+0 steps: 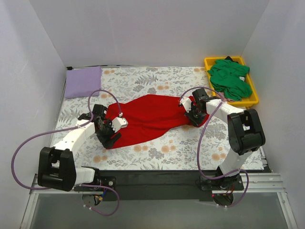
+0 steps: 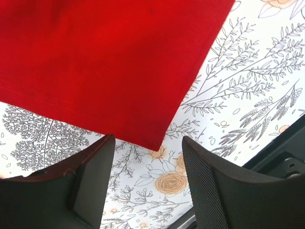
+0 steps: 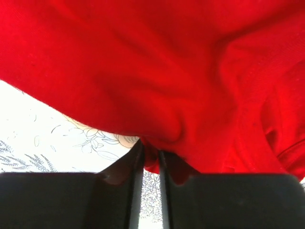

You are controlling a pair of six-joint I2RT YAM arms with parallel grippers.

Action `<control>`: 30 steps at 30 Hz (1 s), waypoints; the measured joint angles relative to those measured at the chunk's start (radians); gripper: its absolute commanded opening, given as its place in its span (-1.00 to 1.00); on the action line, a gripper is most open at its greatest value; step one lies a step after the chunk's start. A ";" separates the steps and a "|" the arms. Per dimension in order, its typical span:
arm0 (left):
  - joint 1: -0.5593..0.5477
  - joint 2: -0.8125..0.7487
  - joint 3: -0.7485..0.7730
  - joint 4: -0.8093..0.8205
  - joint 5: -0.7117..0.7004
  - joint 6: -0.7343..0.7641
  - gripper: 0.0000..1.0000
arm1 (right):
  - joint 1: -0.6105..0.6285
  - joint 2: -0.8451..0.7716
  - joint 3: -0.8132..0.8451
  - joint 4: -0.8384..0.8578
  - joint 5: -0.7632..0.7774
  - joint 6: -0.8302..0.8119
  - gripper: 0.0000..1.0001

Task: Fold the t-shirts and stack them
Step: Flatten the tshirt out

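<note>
**One side pinched, one side waiting**

We are reading from the left. Well beyond the left gripper [image 2: 147, 139], the lavender t-shirt [image 1: 83, 82] is lying folded. That gripper's jaws are standing open. A hemmed corner of the red t-shirt [image 1: 152, 117] is lying just ahead of the gap between them, flat on the floral table cloth [image 1: 181, 143] and not gripped. The shirt is stretching across to the right gripper [image 3: 150, 152], whose jaws are pinching a bunched fold of it. Past those jaws, the green t-shirt [image 1: 231, 78] is sitting heaped in the yellow tray [image 1: 254, 98].

We are judging the cloth light, soft and limp — it will be sagging and creasing, so hems and corners are the places to pinch. The wrist views are showing the grips up close — only the top view is showing the whole spread.
</note>
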 measured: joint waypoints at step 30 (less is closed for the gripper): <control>-0.022 -0.142 -0.180 0.075 -0.092 0.187 -1.00 | 0.001 -0.195 0.005 -0.231 -0.064 -0.132 -0.97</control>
